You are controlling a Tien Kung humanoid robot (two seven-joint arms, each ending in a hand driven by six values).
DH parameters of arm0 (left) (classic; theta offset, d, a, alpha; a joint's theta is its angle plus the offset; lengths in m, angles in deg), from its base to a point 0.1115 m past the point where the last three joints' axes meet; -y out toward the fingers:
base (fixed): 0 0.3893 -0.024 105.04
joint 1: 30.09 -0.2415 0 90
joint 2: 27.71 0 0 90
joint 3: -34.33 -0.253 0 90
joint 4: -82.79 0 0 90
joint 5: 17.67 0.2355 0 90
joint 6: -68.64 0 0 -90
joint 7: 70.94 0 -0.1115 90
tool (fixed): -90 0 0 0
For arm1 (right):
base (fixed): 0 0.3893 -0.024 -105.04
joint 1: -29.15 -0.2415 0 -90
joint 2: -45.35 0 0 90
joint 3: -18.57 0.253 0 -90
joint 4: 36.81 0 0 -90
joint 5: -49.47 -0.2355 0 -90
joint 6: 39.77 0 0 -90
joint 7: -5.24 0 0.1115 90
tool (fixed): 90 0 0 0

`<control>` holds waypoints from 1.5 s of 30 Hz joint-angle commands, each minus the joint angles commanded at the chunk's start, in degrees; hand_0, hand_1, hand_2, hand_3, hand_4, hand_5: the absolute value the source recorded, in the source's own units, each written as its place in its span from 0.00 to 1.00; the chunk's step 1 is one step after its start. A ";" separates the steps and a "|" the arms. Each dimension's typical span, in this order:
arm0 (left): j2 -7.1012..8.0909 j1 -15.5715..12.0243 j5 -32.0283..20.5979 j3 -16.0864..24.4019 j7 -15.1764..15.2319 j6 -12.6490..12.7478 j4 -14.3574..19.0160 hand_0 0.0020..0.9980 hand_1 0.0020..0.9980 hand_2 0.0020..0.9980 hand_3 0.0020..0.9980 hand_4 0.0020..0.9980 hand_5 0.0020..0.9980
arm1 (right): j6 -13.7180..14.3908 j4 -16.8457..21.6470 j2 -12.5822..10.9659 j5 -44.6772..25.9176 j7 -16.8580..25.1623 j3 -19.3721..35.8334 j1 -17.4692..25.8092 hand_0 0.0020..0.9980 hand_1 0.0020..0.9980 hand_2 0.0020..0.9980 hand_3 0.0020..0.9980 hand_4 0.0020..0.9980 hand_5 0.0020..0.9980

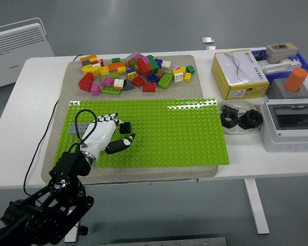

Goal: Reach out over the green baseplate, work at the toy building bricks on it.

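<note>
The green baseplate [174,133] lies on a beige mat in the middle of the table. My left hand [122,132], white with black fingertips, rests over the plate's left part with its fingers spread. A small black brick [125,127] stands on the plate between the index fingertip and the thumb; I cannot tell whether they touch it. A flat grey brick [76,127] sits on the plate at its left edge, partly hidden by the hand. Loose coloured bricks [133,72] are heaped on the mat behind the plate. The right arm is out of view.
A yellow and white box [239,73] stands at the right rear. Beside the plate's right edge is a white dish [239,130] holding two black nuts. A grey switch box [292,125] and an orange cylinder [296,79] stand at the far right.
</note>
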 joint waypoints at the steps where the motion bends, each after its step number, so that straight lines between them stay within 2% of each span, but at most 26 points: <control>1: -0.10 0.12 0.00 -0.01 0.04 0.05 -0.29 1.00 1.00 1.00 0.69 0.68 0.83 | 0.01 0.00 0.01 -0.12 0.01 -0.09 -0.01 0.70 0.67 0.81 0.85 0.86 1.00; 16: -0.33 0.67 0.00 -1.50 -0.22 -0.28 -1.56 1.00 1.00 1.00 0.68 0.68 0.82 | 0.13 0.00 -0.01 -1.15 0.16 -1.03 -0.06 0.70 0.67 0.81 0.85 0.86 1.00; 17: -0.36 0.68 0.00 -1.48 -0.22 -0.25 -1.68 1.00 1.00 1.00 0.68 0.68 0.79 | 0.13 0.00 0.00 -1.18 0.16 -1.06 -0.06 0.70 0.67 0.81 0.85 0.86 1.00; 28: 0.03 0.41 0.00 0.61 0.46 0.10 -0.83 1.00 1.00 1.00 0.67 0.68 0.77 | 0.07 0.00 -0.02 -0.88 0.14 -0.79 0.05 0.70 0.67 0.81 0.85 0.86 1.00; 29: 0.10 0.31 0.00 0.71 0.50 0.06 -0.55 1.00 1.00 1.00 0.65 0.67 0.73 | 0.06 0.00 -0.02 -0.85 0.13 -0.75 0.06 0.70 0.67 0.81 0.85 0.86 1.00; 34: 0.48 -0.28 0.00 0.61 0.34 -0.16 2.21 1.00 1.00 1.00 0.65 0.67 0.73 | 0.00 0.00 -0.03 -0.55 0.08 -0.45 0.15 0.70 0.67 0.81 0.85 0.86 1.00; 35: 0.57 -0.34 0.00 0.48 0.17 -0.28 2.90 1.00 1.00 1.00 0.64 0.73 0.65 | 0.00 0.00 -0.03 -0.49 0.07 -0.41 0.16 0.71 0.67 0.81 0.85 0.87 1.00; 40: 1.02 -0.53 0.00 -0.22 -0.45 -1.12 5.92 1.00 1.00 1.00 0.64 0.73 0.65 | 0.11 0.00 0.01 -0.22 0.02 -0.23 0.22 0.71 0.67 0.81 0.85 0.87 1.00; 41: 1.11 -0.60 0.00 -0.27 -0.51 -1.22 6.55 1.00 1.00 1.00 0.64 0.76 0.57 | 0.13 0.00 0.03 -0.11 0.01 -0.16 0.23 0.71 0.67 0.81 0.85 0.87 1.00; 45: 2.67 -1.00 -0.11 1.93 0.31 -0.89 11.17 1.00 1.00 1.00 0.64 0.76 0.57 | 0.14 0.00 0.11 1.00 -0.11 0.58 0.18 0.71 0.67 0.81 0.85 0.87 1.00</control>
